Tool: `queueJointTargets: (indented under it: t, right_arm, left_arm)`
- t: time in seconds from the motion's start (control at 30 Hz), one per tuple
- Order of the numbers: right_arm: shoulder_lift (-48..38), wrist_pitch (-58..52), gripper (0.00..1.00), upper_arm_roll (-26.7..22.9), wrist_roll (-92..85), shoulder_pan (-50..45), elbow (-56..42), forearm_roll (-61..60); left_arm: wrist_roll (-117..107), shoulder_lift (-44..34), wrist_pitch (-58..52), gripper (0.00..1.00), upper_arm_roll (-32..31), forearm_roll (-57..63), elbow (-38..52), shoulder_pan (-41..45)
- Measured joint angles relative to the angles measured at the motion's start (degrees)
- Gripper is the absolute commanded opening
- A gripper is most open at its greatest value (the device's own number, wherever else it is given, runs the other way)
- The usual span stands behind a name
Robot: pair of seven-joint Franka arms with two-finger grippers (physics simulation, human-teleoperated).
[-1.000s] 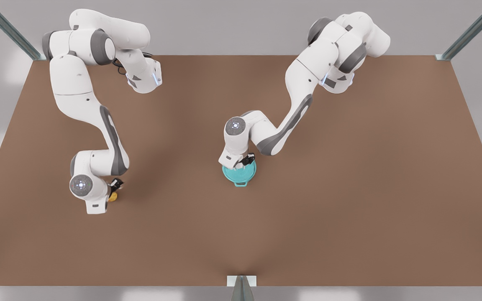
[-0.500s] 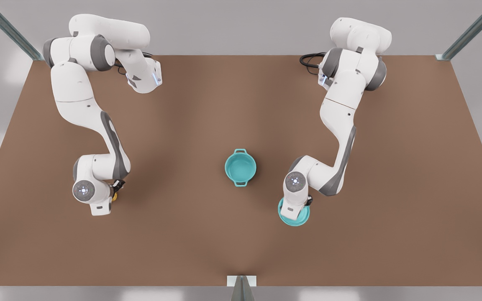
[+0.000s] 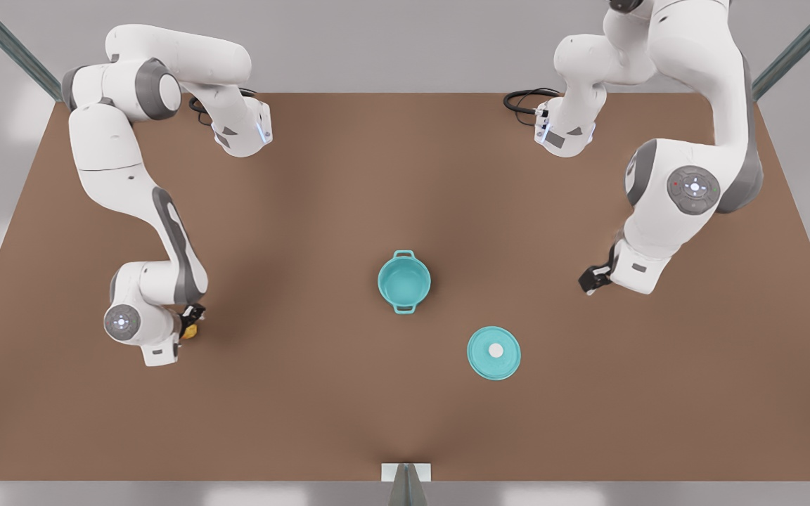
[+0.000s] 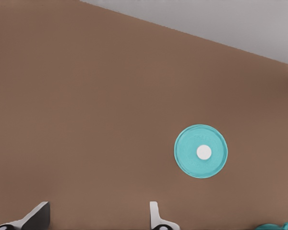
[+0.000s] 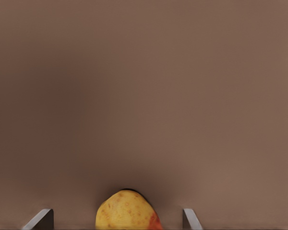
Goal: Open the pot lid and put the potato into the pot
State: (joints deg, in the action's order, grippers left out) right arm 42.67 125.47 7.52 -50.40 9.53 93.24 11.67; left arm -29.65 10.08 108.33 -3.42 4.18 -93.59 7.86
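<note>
The teal pot [image 3: 403, 282] stands uncovered mid-table, its teal inside showing; a sliver of its rim [image 4: 278, 226] shows in the left wrist view. The pot lid [image 3: 493, 353] [image 4: 200, 151] lies flat on the table, knob up, nearer the front edge and toward the front view's right. My left gripper [image 3: 590, 281] [image 4: 98, 208] hangs open and raised, well off to the front view's right of the lid. At the front view's left my right gripper [image 3: 193, 320] [image 5: 116, 213] is open, its fingers on either side of the potato [image 3: 190, 331] [image 5: 127, 211] with gaps on both sides.
The brown table [image 3: 306, 393] runs to grey walls. Black cables [image 3: 524, 102] lie by the arm base at the back right. A metal post [image 3: 405, 478] stands at the middle of the front edge, and struts rise at the back corners.
My left gripper carried the lid off the pot, set it down toward the front right, let go and rose away to the right. My right gripper stayed at the potato.
</note>
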Motion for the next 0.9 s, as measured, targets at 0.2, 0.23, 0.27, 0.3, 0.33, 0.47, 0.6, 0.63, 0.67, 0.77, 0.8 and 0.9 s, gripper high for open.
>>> queueJointTargets:
  t: [0.2, 0.23, 0.27, 0.3, 0.33, 0.47, 0.6, 0.63, 0.67, 0.77, 0.8, 0.9]
  right_arm:
    - [0.2, 0.0, 1.0, 0.4, -1.5, 0.9, 0.4, -0.2]
    - [0.2, 0.1, 1.0, 0.6, -1.7, 1.1, 0.7, -0.3]
    - [0.2, 0.2, 1.0, 0.6, -1.9, 1.2, 0.9, -0.3]
    - [0.2, 0.3, 1.0, 0.7, -2.1, 1.2, 1.0, -0.4]
    - [0.2, 0.4, 1.0, 0.7, -2.3, 1.3, 1.1, -0.4]
    - [0.2, 0.7, 0.87, 0.8, -3.1, 1.4, 1.2, -0.5]
    - [0.3, 0.8, 0.82, 0.9, -3.7, 1.4, 1.2, -0.5]
    - [0.3, 0.8, 0.76, 0.9, -3.8, 1.4, 1.2, -0.5]
    - [0.2, 0.9, 0.72, 1.0, -4.0, 1.4, 1.2, -0.5]
    - [0.2, 0.9, 0.67, 1.0, -4.6, 1.5, 1.2, -0.6]
    - [0.2, 0.9, 0.67, 1.2, -4.7, 1.7, 1.2, -0.6]
    - [0.2, 0.9, 0.6, 1.3, -5.3, 1.9, 1.2, -0.6]
  left_arm:
    - [8.1, 0.5, -5.4, 1.0, -0.1, -0.4, 3.2, -0.1]
    - [9.2, 0.5, -5.9, 1.0, -0.1, -0.5, 3.2, -0.1]
    - [10.3, 0.5, -6.3, 1.0, 0.0, -0.6, 3.2, -0.2]
    - [11.3, 0.5, -6.6, 1.0, 0.0, -0.6, 3.2, -0.3]
    - [12.2, 0.5, -6.9, 1.0, 0.0, -0.7, 3.2, -0.4]
    - [16.1, 0.3, -7.8, 1.0, 0.0, -0.8, 3.2, -0.4]
    - [19.2, -0.1, -8.4, 1.0, 0.1, -0.8, 3.2, -0.4]
    - [19.9, -0.1, -8.6, 1.0, 0.1, -0.8, 3.2, -0.4]
    - [20.5, -0.2, -8.8, 1.0, 0.1, -0.8, 3.2, -0.4]
    - [21.8, -0.2, -9.3, 1.0, 0.1, -1.1, 3.2, -0.4]
    - [22.2, -0.2, -9.4, 1.0, 0.1, -1.2, 3.2, -0.4]
    - [23.0, -0.3, -9.7, 1.0, 0.0, -1.3, 3.2, -0.4]
